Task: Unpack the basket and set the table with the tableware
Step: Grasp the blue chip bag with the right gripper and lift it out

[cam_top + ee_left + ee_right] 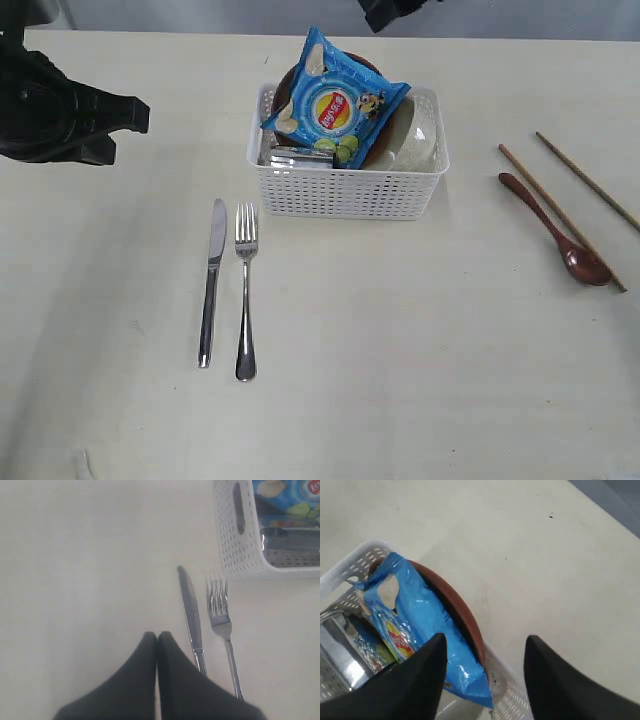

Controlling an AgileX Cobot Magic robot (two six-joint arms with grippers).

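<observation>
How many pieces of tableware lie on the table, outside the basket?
5, in the exterior view: knife and fork side by side below the basket; spoon and two chopsticks to its right. More may be hidden inside, under the bag.

basket: white, upright on table | knife, fork: side by side | spoon, chopsticks: right of basket

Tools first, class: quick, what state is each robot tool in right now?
Left tool: closed, holding nothing.
Right tool: open, holding nothing.
</observation>
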